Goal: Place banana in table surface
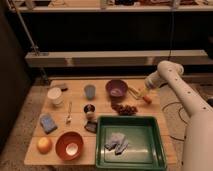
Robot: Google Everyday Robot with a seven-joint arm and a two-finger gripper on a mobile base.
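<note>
The gripper (142, 93) hangs low over the right part of the wooden surface (104, 105), just to the right of the purple bowl (116, 88). The white arm (172, 82) comes in from the right side and bends down to it. The jaws are apart, and nothing is clamped between them as far as can be seen.

The banana (133, 92) lies on the surface between the purple bowl and the gripper, close to the bowl's rim. It is just beside the jaws; whether they touch it I cannot tell. A short orange piece (147, 99) lies a little to the right and in front of the banana. A bunch of dark grapes (125, 108) lies nearer the front, between the bowl and the green tray (131, 120).

The green tray stands at the front right corner and holds a grey-blue cloth (116, 142). To the left of the purple bowl stands a blue-grey cup (90, 91), and further left a white cup (55, 95). At the front left are an orange bowl (69, 145) and a round orange fruit (44, 145), just beside each other. Behind them lie a blue sponge (48, 122) and a spoon (69, 114).
</note>
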